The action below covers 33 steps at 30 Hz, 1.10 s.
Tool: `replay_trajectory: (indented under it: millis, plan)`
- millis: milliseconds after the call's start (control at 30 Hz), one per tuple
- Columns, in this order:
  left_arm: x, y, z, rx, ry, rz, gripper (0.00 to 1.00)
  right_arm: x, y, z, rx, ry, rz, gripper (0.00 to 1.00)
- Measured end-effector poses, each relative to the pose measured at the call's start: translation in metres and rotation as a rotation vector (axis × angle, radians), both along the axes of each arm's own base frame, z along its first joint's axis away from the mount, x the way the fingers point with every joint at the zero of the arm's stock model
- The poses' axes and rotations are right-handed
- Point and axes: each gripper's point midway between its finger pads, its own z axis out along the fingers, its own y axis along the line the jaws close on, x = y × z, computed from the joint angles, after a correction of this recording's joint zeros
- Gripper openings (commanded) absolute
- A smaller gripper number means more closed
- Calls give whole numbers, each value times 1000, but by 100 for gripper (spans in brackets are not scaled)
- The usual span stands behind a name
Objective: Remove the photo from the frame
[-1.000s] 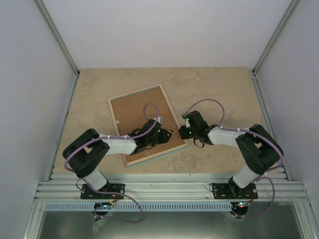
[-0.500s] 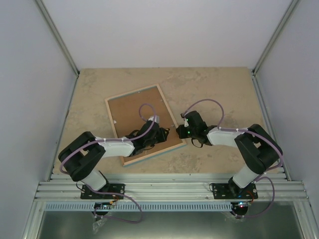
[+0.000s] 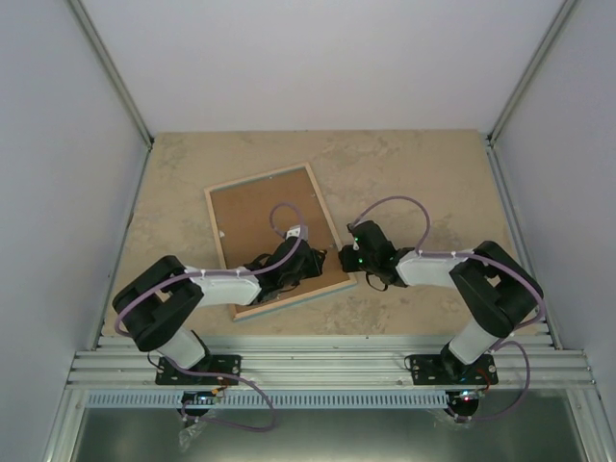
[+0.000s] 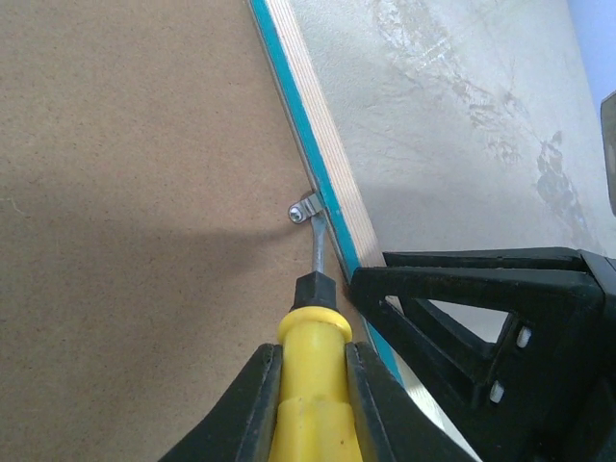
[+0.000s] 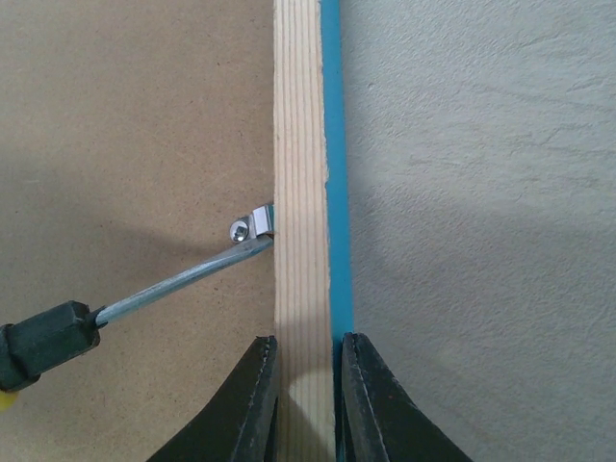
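Top external: frame (image 3: 258,176) face down mid-table, backing board (image 3: 255,217) still in, photo hidden beneath. Early stage: left gripper (image 4: 313,385) clamps yellow screwdriver (image 4: 306,337), tip at retaining clip (image 4: 303,209); right gripper (image 5: 306,375) pinches frame's right rim.

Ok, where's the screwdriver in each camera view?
Top: not visible, hidden beneath the left arm.
Left wrist: screwdriver at bottom centre, yellow handle, tip up at the metal clip.
Right wrist: its shaft enters from the lower left, slanting up to that clip.
Shared landmark: the frame, its pale wood edge with the blue stripe.
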Motion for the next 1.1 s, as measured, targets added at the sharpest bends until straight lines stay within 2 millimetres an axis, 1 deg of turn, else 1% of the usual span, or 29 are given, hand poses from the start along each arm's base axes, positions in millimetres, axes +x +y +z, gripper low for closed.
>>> replay_trajectory:
  millis: [267,500,1100]
  plan:
    - [-8,3,1,47,-18,-26,0,-6,3,0,1,10,-2,1]
    - [-14,3,-1,96,-42,-22,0,-8,4,0,-2,8,-3,1]
    - [-16,-1,-3,114,-88,-27,0,-8,5,-1,8,2,-8,0]
